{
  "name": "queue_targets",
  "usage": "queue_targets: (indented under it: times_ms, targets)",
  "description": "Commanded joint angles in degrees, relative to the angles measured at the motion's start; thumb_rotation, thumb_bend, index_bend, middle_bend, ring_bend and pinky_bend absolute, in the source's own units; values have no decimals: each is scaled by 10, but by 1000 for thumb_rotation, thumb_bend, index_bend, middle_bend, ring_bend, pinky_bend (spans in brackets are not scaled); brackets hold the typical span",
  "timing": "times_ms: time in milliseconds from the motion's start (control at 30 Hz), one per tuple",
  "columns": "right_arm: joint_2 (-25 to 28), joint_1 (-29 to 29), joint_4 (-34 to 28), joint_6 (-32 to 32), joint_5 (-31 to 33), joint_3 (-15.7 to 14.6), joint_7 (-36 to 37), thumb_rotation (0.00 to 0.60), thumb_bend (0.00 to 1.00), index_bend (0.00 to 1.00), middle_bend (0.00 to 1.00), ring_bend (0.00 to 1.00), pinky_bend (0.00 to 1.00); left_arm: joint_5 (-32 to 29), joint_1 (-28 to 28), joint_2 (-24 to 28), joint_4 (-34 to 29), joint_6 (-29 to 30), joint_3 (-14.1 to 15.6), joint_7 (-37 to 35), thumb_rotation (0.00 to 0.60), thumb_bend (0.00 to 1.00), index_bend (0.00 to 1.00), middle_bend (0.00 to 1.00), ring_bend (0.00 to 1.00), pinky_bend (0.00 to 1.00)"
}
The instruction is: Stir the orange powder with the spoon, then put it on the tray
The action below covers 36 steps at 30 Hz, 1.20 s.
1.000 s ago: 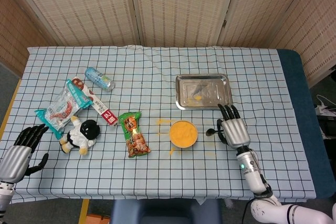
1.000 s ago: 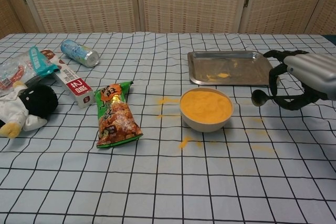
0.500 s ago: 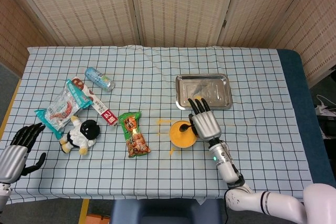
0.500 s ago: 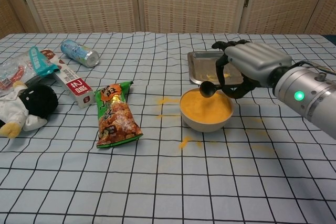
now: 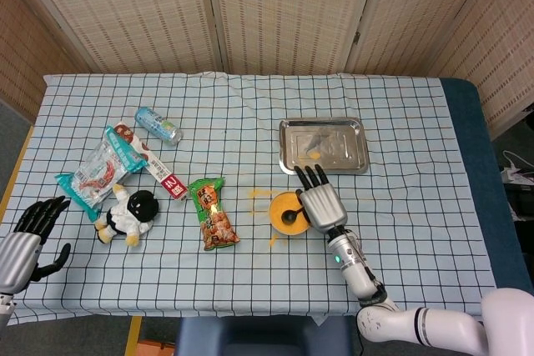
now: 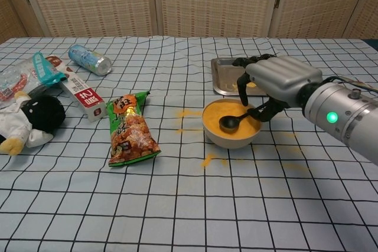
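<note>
Right hand (image 6: 277, 84) gripped the spoon (image 6: 231, 123), its head dipped in the powder (image 6: 227, 116) of the bowl (image 6: 231, 137), just front of the tray (image 6: 227, 81). Left hand (image 5: 25, 235) lay open, empty, at the table's front-left corner. Stirring likely wanted shallow, slow circles, since powder already lay spilled beside the bowl.

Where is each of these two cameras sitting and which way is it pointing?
Head view: high above the near table edge, looking steeply down on the whole table; shows the left hand at lower left and the right hand holding the spoon in the bowl.
Chest view: low at the near edge, looking across the table toward the screens; only the right hand and forearm show.
Shared: right hand, spoon, bowl, tray, snack bag.
</note>
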Motion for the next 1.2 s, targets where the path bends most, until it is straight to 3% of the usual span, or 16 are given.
queue_targets:
  times_ms: [33,267,533,1200]
  targets:
    - [10,1,-12,1,11,-4,-8,600,341,457,0,0,0,1,0,0,0,1,0,1,600,487,0,0,0,57]
    - [38,-6,-30,14,11,3,25,600,339,439,0,0,0,2,2,0,0,4,0,1,600,488,0,0,0,57]
    - [81,31,-11,-58,83,15,15,600,340,456,0,0,0,-3,-3,-3,-1,-7,-1,10,600,486,0,0,0,57]
    - [82,63,12,-62,133,-10,20,600,339,503,0,0,0,-10,-8,-7,1,-21,-2,17,600,486,0,0,0,56]
